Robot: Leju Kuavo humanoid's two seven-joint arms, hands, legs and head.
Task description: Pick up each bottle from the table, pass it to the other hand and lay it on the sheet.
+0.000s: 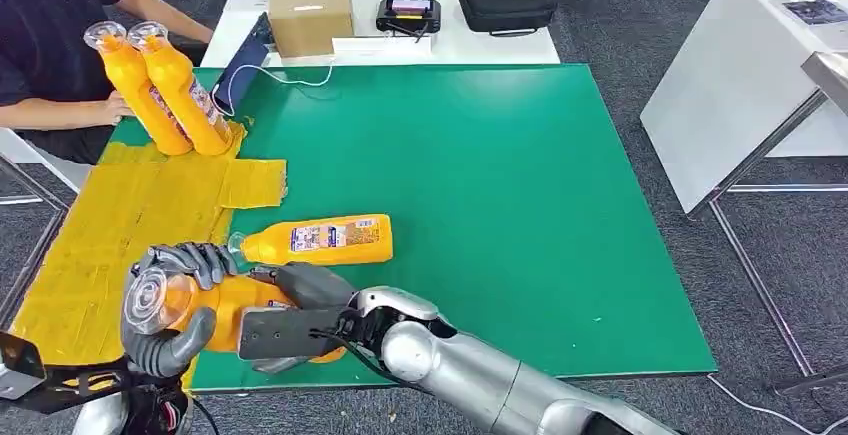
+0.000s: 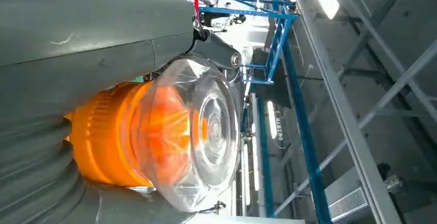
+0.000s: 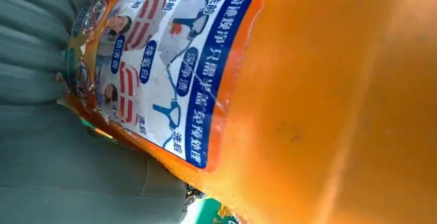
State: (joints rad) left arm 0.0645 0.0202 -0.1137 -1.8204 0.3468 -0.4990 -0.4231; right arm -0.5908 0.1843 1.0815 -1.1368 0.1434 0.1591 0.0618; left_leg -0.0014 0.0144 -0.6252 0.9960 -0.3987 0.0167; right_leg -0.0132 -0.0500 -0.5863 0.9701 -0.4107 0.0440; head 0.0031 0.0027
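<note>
Near table's (image 1: 560,255) front edge: held bottle (image 1: 230,307) gripped by both left hand (image 1: 170,305) at neck and right hand (image 1: 300,320) at body. Clear cap (image 2: 198,131) close-up from left wrist; label (image 3: 160,69) from right wrist. Second bottle (image 1: 320,239) lying just beyond.

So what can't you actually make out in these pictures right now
- Held bottle: in the head view the left robot hand and right robot hand cover most of it.
- Its label: right wrist view, text partly cut off by the grey robot hand.
- Lying bottle: label print too small in the head view.
- Person: cut off by the picture's edge.
- Sheet: near end hidden by the left robot hand.
</note>
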